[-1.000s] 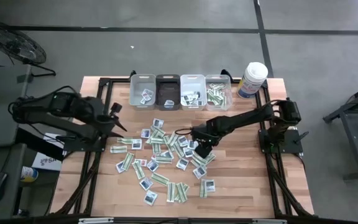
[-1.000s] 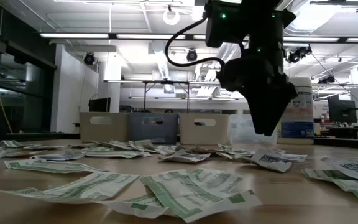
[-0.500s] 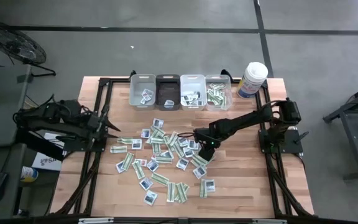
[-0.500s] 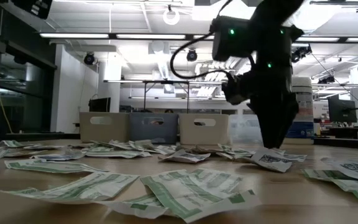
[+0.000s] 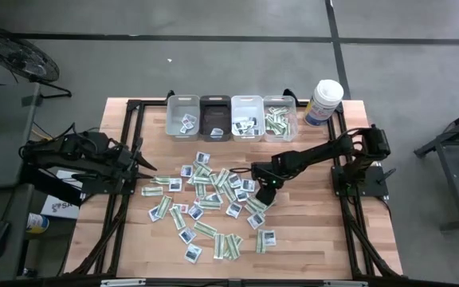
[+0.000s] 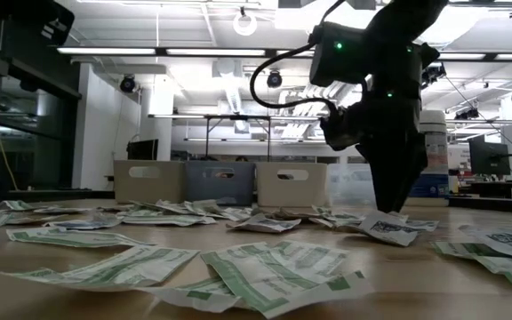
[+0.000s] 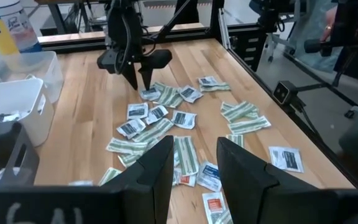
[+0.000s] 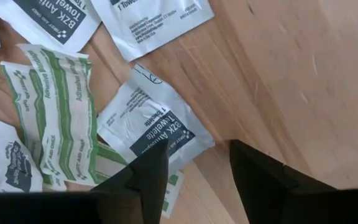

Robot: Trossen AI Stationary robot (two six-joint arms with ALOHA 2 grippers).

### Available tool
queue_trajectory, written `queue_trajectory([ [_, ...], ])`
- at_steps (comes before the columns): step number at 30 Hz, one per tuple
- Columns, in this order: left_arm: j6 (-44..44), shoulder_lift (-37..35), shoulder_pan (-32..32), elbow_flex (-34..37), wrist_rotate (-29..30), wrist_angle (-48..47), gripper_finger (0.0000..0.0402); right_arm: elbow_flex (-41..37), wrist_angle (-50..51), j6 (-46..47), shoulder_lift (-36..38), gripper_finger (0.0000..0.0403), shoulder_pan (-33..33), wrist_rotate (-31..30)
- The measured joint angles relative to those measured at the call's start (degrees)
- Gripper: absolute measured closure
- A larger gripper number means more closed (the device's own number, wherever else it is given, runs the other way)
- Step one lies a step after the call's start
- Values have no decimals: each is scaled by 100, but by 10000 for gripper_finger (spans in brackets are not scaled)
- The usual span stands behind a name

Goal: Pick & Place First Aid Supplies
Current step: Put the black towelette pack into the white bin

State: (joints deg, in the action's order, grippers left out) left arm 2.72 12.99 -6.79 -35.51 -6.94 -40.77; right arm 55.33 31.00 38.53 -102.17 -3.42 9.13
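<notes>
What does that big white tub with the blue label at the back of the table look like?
The canister is tall, round and white, plastic by the look of it, with a white lid and a blue label around it. It stands upright at the table's far right corner, just right of the clear bin. Nothing grips it.

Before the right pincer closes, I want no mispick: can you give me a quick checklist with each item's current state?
1. Right pincer open: ok.
2. Low over the packet pile: ok.
3. White towelette packet just ahead of its fingertips: ok.
4. That packet lies alone: not ok, it overlaps a green-striped strip.
5. Left pincer clear, at the table's left edge: ok.
6. Bins have room: ok.
</notes>
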Motion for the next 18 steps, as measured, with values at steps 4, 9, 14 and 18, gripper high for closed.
queue_trajectory([
  [4,6,0,1,0,69,-7,283,0,-120,177,-12,268,-2,43],
  [9,96,0,0,0,197,-7,283,0,-208,379,-19,309,-92,-8],
  [14,137,0,2,0,201,-7,283,10,-196,630,-22,357,-142,-61],
  [18,145,0,0,0,214,-7,283,11,-149,876,-24,397,-142,-145],
])
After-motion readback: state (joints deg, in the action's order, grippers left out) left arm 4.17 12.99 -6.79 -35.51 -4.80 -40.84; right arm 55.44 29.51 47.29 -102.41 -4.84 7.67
